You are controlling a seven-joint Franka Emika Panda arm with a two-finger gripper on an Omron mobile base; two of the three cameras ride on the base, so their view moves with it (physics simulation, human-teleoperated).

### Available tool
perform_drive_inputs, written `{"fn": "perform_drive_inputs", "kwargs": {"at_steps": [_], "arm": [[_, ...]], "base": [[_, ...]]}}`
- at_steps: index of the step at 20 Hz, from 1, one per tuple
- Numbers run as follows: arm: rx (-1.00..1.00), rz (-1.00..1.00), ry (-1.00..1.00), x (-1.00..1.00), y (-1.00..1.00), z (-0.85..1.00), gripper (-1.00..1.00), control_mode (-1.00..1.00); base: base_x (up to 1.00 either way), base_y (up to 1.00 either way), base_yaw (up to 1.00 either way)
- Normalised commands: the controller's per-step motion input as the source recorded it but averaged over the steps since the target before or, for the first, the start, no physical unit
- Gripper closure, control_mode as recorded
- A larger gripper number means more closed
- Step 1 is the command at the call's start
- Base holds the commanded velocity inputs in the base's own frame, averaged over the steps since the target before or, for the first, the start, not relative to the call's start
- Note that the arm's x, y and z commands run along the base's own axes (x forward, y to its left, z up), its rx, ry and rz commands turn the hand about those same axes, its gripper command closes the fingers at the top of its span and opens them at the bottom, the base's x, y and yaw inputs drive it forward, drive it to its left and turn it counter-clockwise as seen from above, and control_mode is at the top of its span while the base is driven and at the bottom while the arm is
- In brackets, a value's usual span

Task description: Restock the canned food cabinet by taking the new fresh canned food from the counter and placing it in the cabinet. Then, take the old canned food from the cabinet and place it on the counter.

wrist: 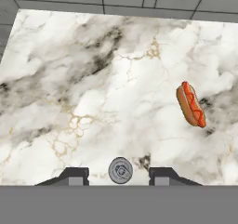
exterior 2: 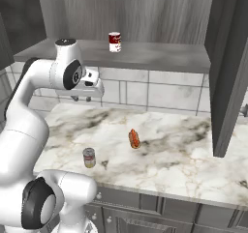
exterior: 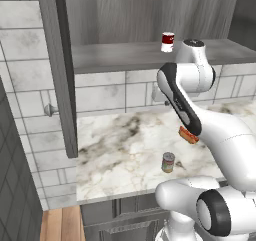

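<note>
Gripper (wrist: 119, 175): finger tips are standing apart at their widest setting, holding nothing; in the hand view they are framing, from above, the silver top of the new fresh canned food (wrist: 120, 170), which is sitting below them untouched.

New fresh canned food (exterior: 168, 162): standing upright on the counter (exterior: 120, 145) near its front edge, long axis vertical, lid facing up toward the hand camera.

Hot dog (wrist: 190, 104): lying flat on the marble, near the can but apart from it, toward the back; its long axis is running roughly front to back in the hand view, slightly slanted.

Arm: rising from the base, folding back at the elbow beside the cabinet shelf, with the hand hanging high over the counter and looking straight down.

Cabinet (exterior 2: 145, 19): door (exterior 2: 230, 67) is standing open; the grey shelf board is carrying one item, the old canned food (exterior 2: 115, 42).

Old canned food: standing upright at mid-shelf, red band up, white half down, long axis vertical, well apart from the gripper.
</note>
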Motion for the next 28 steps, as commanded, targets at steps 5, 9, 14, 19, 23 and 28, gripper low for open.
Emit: {"fn": "perform_drive_inputs", "kwargs": {"at_steps": [5,9,14,19,23,28], "arm": [[0.02,0.00,0.01,-0.24,-0.01,-0.14,-1.00,-1.00],[-0.03,-0.05,0.16,-0.35,0.00,-0.91,-1.00,-1.00],[-0.11,-0.04,0.27,-0.07,0.00,-1.00,-1.00,-1.00],[-0.04,-0.03,0.23,0.00,0.00,-0.99,-1.00,-1.00],[0.00,-0.01,0.16,0.00,0.00,-0.82,-1.00,-1.00],[0.00,0.00,0.12,0.00,0.00,-0.63,-1.00,-1.00]], "base": [[0.00,0.00,0.00],[0.00,0.00,0.00],[0.00,0.00,0.00],[0.00,0.00,0.00],[0.00,0.00,0.00],[0.00,0.00,0.00]]}}
